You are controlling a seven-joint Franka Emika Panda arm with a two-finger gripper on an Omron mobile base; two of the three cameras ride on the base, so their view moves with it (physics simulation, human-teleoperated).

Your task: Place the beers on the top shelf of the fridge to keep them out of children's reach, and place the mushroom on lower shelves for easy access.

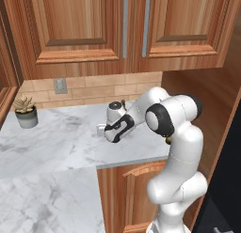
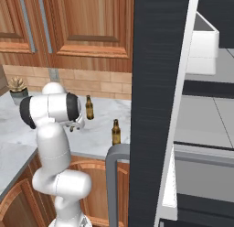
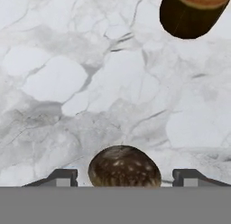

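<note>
- In my hand view the mushroom (image 3: 124,166) sits on the marble tabletop (image 3: 67,83), right between my two fingers (image 3: 63,177); they stand spread on either side of it with a gap to each, not touching it.
- Just past it, at the top right, I see the base of one beer bottle (image 3: 191,13).
- From the right base view, two beers (image 2: 116,132) stand upright and apart on the tabletop, beside the open fridge (image 2: 157,107), whose grey shelves (image 2: 205,123) show further right.
</note>
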